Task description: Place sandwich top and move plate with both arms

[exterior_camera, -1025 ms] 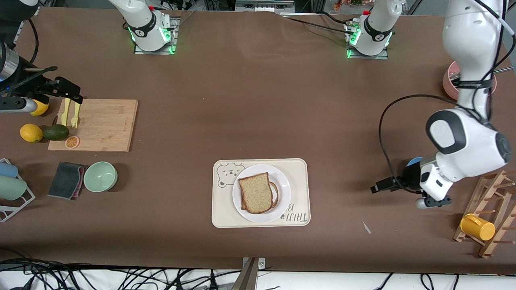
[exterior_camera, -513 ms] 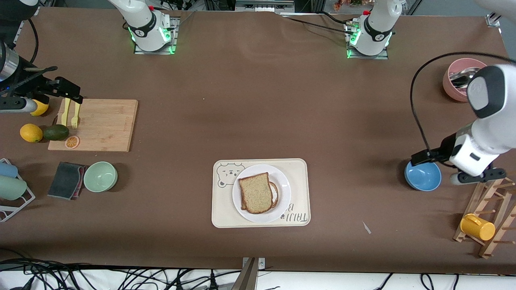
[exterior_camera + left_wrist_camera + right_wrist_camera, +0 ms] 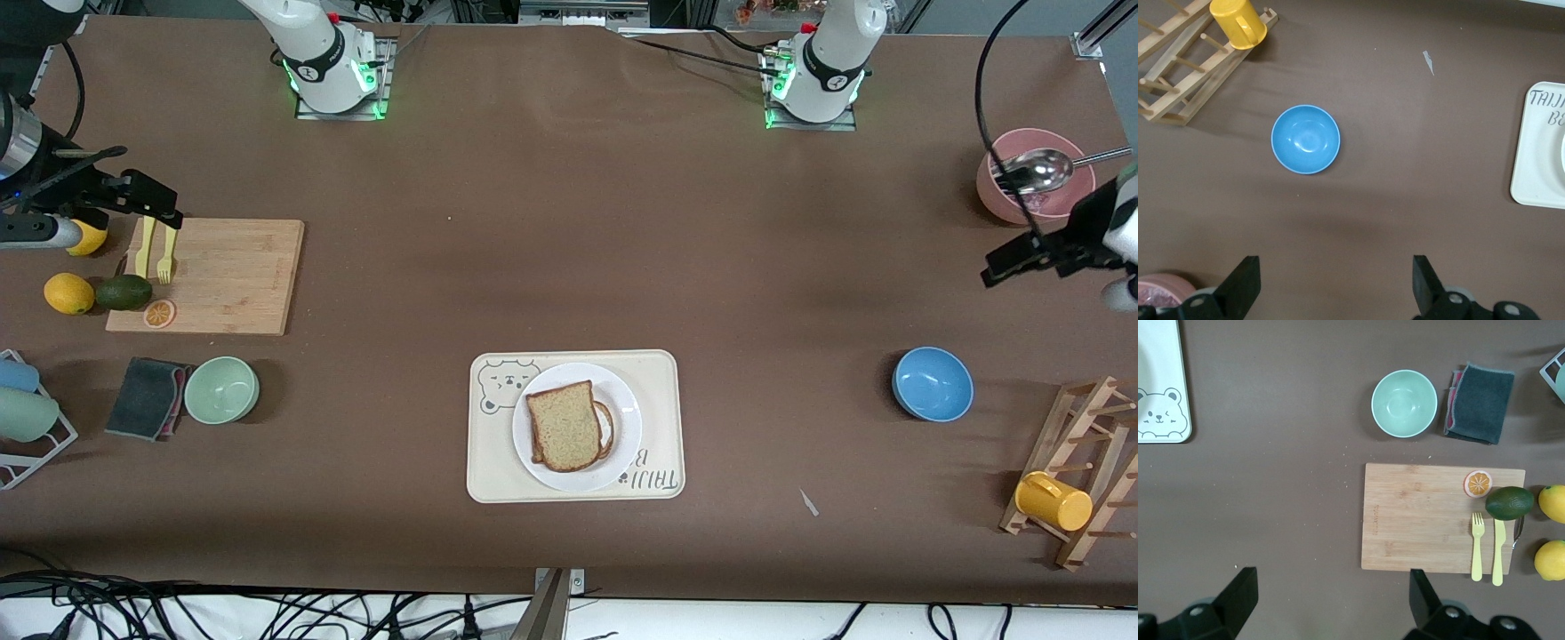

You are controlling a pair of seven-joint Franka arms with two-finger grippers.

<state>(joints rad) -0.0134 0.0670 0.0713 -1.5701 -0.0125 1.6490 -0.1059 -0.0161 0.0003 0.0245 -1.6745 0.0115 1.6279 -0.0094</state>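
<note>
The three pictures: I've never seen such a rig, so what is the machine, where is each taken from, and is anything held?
Two white robot arms share a brown table. One picture looks down from across the table; the other two come from cameras on each wrist. The left end effector is up over the table near the pink bowl, open and empty. The right end effector is over the cutting board, also open and empty. The sandwich top lies on the plate, which sits on the bear tray.
</note>
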